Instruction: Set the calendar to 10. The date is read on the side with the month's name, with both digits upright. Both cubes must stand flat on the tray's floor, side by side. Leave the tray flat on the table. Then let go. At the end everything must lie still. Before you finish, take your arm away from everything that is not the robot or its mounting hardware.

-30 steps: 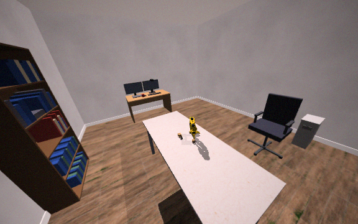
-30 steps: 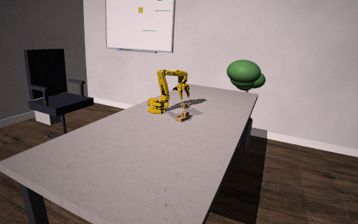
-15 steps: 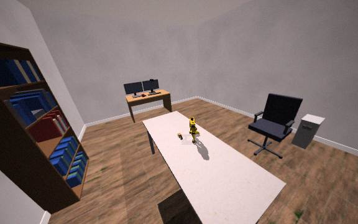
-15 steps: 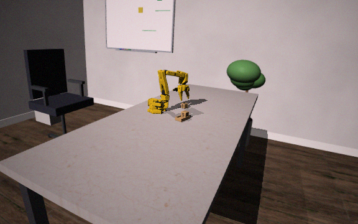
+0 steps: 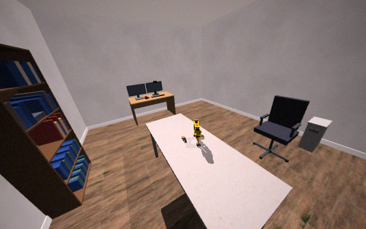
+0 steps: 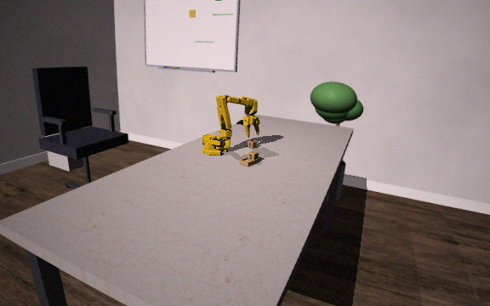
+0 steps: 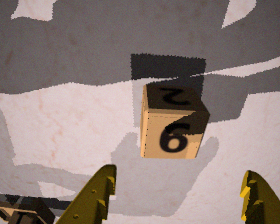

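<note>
Space is being left between the two yellow fingers of the pincer (image 5: pixel 198 142) (image 6: pixel 253 135) (image 7: pixel 181 170), which are standing apart with nothing clamped between them. The pincer is being held pointing downward by the yellow arm (image 5: pixel 196 126) (image 6: pixel 224 114), above the pale speckled surface (image 5: pixel 221 178) (image 6: pixel 177 204) (image 7: pixel 56 130).

A loose tan wooden cube with black digits (image 5: pixel 198 145) (image 6: pixel 252 144) (image 7: pixel 170 132) is being carried by the surface, outside the tray and below the pincer. In the wrist view, one of its faces is showing a digit readable as 6 or 9, and the adjoining face, in shadow, is showing a 2-like figure.

The small tan wooden tray (image 6: pixel 245 162) is resting on the surface near the loose cube. A second tan wooden cube, marked with what looks like a 5 (image 5: pixel 185 140) (image 6: pixel 252 155), is being carried by the tray. At the lower left of the wrist view, a dark-sided wooden piece (image 7: pixel 28 212) is being cut off by the edge, and whether it is tray or cube cannot be told.
</note>
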You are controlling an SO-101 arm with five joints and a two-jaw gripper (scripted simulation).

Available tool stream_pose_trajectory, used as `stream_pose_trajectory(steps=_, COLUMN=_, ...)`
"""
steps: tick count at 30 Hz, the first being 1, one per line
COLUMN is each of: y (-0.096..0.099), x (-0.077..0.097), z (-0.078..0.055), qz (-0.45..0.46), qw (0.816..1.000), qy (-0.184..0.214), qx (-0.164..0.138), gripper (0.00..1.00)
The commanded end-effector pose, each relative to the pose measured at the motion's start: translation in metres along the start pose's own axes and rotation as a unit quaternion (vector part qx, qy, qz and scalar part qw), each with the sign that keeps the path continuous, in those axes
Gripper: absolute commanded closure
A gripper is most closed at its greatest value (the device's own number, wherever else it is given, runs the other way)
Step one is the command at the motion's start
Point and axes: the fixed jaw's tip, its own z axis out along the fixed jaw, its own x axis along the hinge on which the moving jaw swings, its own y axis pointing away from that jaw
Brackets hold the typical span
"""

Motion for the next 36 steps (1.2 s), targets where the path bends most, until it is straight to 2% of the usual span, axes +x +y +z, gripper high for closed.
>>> stream_pose_trajectory(steps=1, y=-0.003, x=0.001, z=0.000, qz=-0.002, qw=1.000, qy=0.001, qx=0.010, gripper=0.65)
stream_pose_trajectory(steps=8, y=-0.003, x=0.001, z=0.006, qz=-0.002, qw=1.000, qy=0.001, qx=0.010, gripper=0.65)
stream_pose_trajectory(steps=23, y=-0.004, x=0.001, z=0.029, qz=-0.002, qw=1.000, qy=0.001, qx=0.010, gripper=0.65)
stream_pose_trajectory(steps=36, y=-0.003, x=0.001, z=0.037, qz=-0.002, qw=1.000, qy=0.001, qx=0.010, gripper=0.65)
